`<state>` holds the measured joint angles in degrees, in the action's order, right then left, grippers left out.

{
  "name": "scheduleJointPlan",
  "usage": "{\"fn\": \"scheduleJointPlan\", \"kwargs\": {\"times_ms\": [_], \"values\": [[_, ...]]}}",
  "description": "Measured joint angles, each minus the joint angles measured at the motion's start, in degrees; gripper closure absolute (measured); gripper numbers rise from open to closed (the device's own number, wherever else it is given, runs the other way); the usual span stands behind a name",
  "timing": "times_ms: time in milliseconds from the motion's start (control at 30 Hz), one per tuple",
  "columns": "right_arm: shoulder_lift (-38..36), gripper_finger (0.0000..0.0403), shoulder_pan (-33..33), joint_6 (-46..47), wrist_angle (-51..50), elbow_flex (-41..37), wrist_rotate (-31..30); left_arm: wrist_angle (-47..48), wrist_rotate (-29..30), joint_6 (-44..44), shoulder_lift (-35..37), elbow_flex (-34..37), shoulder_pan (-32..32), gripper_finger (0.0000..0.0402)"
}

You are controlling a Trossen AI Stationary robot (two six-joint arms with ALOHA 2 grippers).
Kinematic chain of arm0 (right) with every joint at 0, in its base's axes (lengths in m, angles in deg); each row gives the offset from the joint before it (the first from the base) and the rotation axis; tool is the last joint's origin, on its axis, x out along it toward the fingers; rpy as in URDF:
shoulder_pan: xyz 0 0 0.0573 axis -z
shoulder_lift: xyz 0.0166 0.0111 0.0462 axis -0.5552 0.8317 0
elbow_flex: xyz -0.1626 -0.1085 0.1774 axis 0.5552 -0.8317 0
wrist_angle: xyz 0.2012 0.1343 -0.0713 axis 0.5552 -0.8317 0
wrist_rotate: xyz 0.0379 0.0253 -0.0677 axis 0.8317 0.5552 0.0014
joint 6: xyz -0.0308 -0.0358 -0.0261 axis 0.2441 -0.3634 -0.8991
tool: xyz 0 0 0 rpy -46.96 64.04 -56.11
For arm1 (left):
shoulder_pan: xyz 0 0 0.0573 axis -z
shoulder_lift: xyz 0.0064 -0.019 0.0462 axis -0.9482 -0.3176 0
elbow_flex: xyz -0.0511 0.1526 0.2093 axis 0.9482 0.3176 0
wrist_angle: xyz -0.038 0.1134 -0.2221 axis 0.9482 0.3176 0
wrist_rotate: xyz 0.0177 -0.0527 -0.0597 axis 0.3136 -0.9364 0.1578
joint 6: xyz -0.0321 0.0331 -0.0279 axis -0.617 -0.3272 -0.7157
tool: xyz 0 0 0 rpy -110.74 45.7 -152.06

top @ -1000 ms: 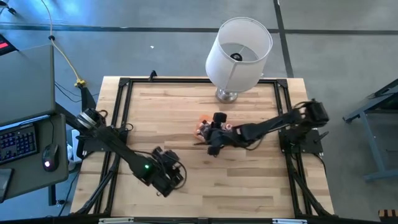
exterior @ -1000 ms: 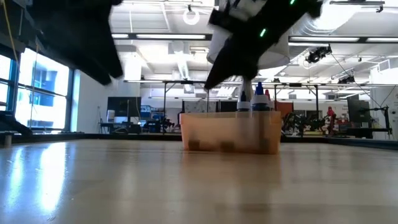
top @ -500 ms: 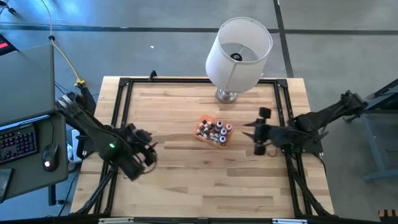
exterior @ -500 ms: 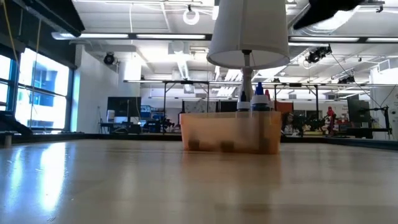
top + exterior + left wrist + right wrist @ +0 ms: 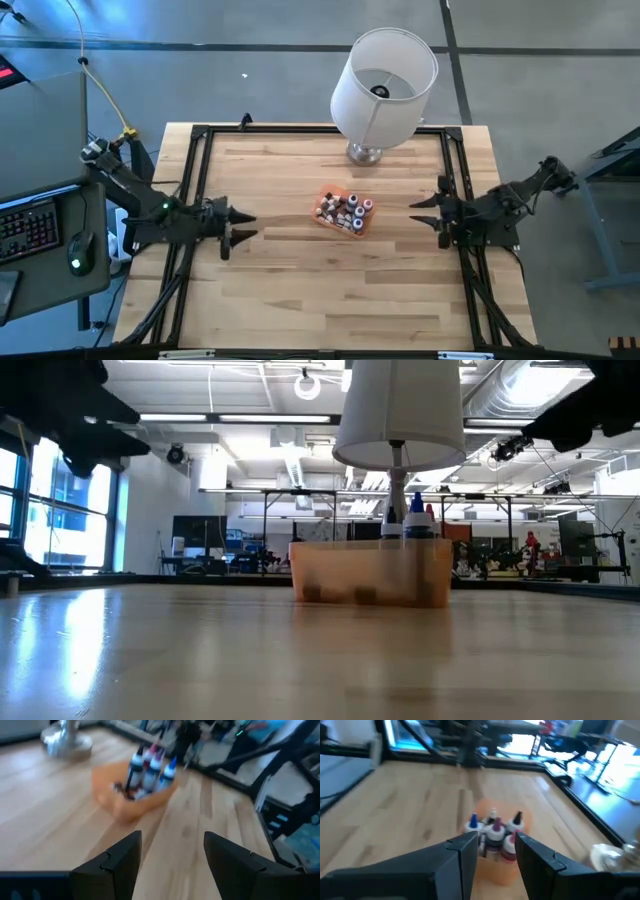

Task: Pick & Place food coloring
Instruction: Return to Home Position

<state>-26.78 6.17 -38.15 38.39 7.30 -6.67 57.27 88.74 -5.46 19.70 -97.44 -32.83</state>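
Both sets of jaws are empty. The left gripper (image 5: 172,840) has its fingers spread wide on nothing, and the right gripper (image 5: 495,840) has its fingers parted more narrowly, also on nothing. Each wrist camera looks through that gap at the same thing across the boards: the food coloring bottles (image 5: 495,832), standing upright and packed together inside the orange bin (image 5: 130,802). From overhead the left gripper (image 5: 242,226) sits at the table's 9 o'clock edge and the right gripper (image 5: 425,210) at its 3 o'clock edge, both pointing inward and well apart from the bin (image 5: 358,230), which lies near the centre, just toward 12 o'clock, below the lamp (image 5: 385,80). A second ago the right gripper was directly over the bin and the left arm reached out toward 7 o'clock; half a second ago both were pulling away, and now both are folded back at their sides. I read that as the last drop being done and the arms close to home. I see no bottle loose on the table (image 5: 300,290), though the bottles (image 5: 344,208) are too small from above for me to count, so I would call the job probably complete.
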Motion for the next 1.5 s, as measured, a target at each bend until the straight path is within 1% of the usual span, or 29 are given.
{"fn": "scheduleJointPlan", "kwargs": {"times_ms": [100, 167, 233, 300, 400, 433, 467, 633, 733, 800, 967, 1033, 1133, 1233, 1367, 1500], "values": [[-5.3, 0.0279, 0.0, -2.8, 3.1, -3.1, 2.3, -12.0, -4.3, 11.1, 5.6, 7.7, -4.8, 0.0188], [-8.4, 0.0279, 0.0, -5.7, 6.5, -4.5, 6.6, -16.9, -7.8, 16.8, 9.3, 11.3, -8.7, 0.0188], [-11.3, 0.0279, 0.0, -8.5, 9.0, -6.0, 11.5, -19.9, -12.1, 20.0, 12.4, 13.9, -12.6, 0.0188], [-13.9, 0.0279, 0.0, -10.4, 10.2, -7.6, 14.3, -20.0, -15.8, 20.9, 15.0, 15.4, -16.5, 0.0188], [-15.3, 0.0279, 0.0, -11.1, 12.3, -8.9, 13.9, -18.6, -18.3, 22.3, 17.6, 16.3, -21.0, 0.0188], [-15.2, 0.0279, 0.0, -11.1, 11.4, -9.1, 13.4, -18.0, -19.0, 23.5, 18.2, 16.4, -22.3, 0.0188], [-14.9, 0.0279, 0.0, -11.1, 10.8, -9.2, 13.4, -16.2, -19.1, 24.4, 18.5, 16.4, -23.4, 0.0188], [-14.8, 0.0279, 0.0, -11.1, 10.0, -9.1, 13.7, -13.1, -17.9, 27.0, 18.4, 16.5, -27.7, 0.0188], [-14.8, 0.0279, 0.0, -9.9, 9.1, -9.1, 13.7, -9.9, -17.9, 24.7, 18.4, 16.5, -28.7, 0.0188], [-14.7, 0.0279, 0.0, -8.9, 8.6, -9.1, 13.7, -9.5, -17.9, 22.3, 18.1, 16.5, -28.5, 0.0188], [-14.7, 0.0279, 0.0, -8.2, 8.7, -9.1, 13.7, -9.3, -19.6, 22.5, 17.2, 16.5, -28.5, 0.0188], [-14.7, 0.0279, 0.0, -4.5, 8.7, -9.1, 13.8, -9.3, -19.6, 22.4, 17.2, 16.6, -28.5, 0.0188], [-14.7, 0.0279, 0.0, 4.2, 8.7, -9.1, 14.0, -9.4, -19.6, 22.4, 17.2, 16.6, -28.5, 0.0188], [-14.7, 0.0279, 0.0, 8.7, 8.7, -9.1, 14.0, -9.3, -19.6, 22.4, 17.1, 16.6, -28.5, 0.0188], [-14.7, 0.0279, 0.0, 9.1, 8.7, -9.1, 14.0, -9.3, -19.6, 22.4, 17.1, 16.6, -28.5, 0.0188], [-14.7, 0.0279, 0.0, 7.2, 8.7, -9.0, 14.0, -9.3, -19.6, 22.4, 17.1, 16.6, -28.5, 0.0188]]}}
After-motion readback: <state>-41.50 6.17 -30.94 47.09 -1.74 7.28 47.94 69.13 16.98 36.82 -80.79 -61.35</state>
